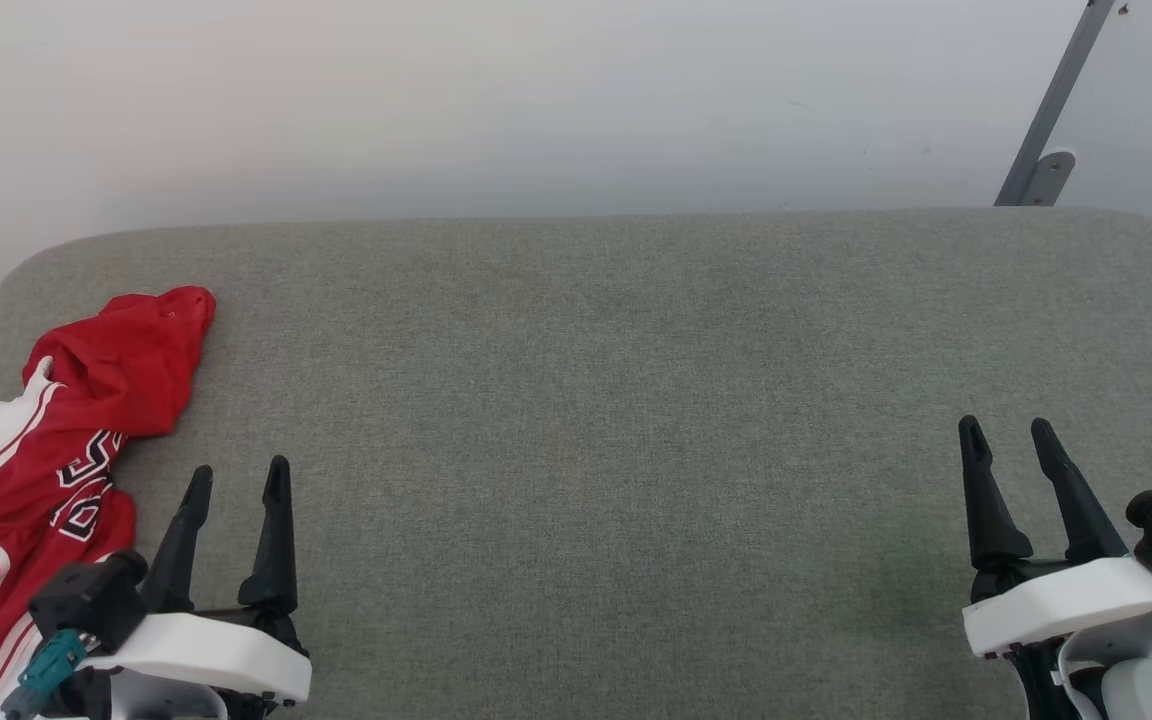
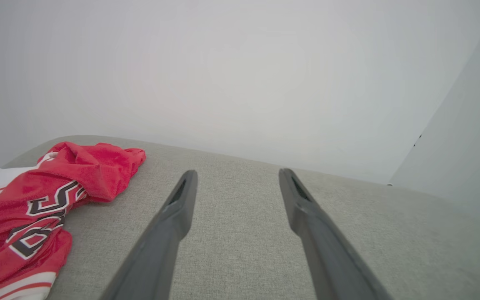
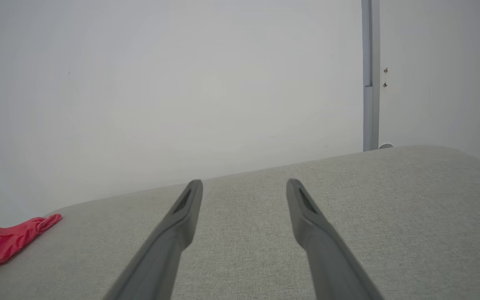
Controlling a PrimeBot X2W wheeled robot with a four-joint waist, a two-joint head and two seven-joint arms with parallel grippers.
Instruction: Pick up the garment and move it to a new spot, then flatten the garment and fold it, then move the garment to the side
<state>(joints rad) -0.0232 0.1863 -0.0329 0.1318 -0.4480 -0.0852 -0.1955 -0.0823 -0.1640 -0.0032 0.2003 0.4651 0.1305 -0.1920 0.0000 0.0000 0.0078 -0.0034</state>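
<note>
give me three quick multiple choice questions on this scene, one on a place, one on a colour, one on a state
1. Where on the grey surface does the shirt lie?
A) far left
B) middle
C) far right

2. What colour is the shirt's body?
A) blue
B) red
C) green

3. How is the left claw?
A) shut on the shirt
B) shut on nothing
C) open, holding nothing

Key:
1 A, the head view shows it bunched at the left edge.
2 B, it is red with a white striped sleeve.
3 C, its fingers stand apart with bare surface between them.
</note>
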